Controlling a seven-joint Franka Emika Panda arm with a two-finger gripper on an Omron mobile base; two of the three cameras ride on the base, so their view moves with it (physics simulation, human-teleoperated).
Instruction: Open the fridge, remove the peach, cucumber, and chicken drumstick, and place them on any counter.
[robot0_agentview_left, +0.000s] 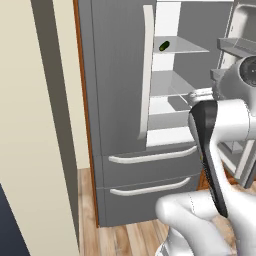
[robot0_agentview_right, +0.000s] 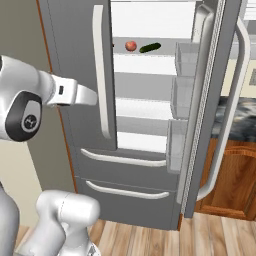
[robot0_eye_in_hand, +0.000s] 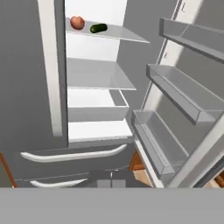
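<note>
Grey French-door fridge (robot0_agentview_right: 75, 75) stands with its right door swung wide, exposing round red-orange peach (robot0_eye_in_hand: 77, 22) beside slim green cucumber (robot0_eye_in_hand: 98, 28) on the top shelf; end effector clenched, empty.

Fridge (robot0_agentview_right: 75, 60) top cut off; peach (robot0_agentview_right: 130, 46) tiny beside cucumber (robot0_agentview_right: 150, 48).

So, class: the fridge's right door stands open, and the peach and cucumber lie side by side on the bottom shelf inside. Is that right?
Not quite. The fridge's right door does stand open, and the peach and cucumber do lie side by side, but on the top shelf, not the bottom one. The right base view and the hand view both show this.
</note>
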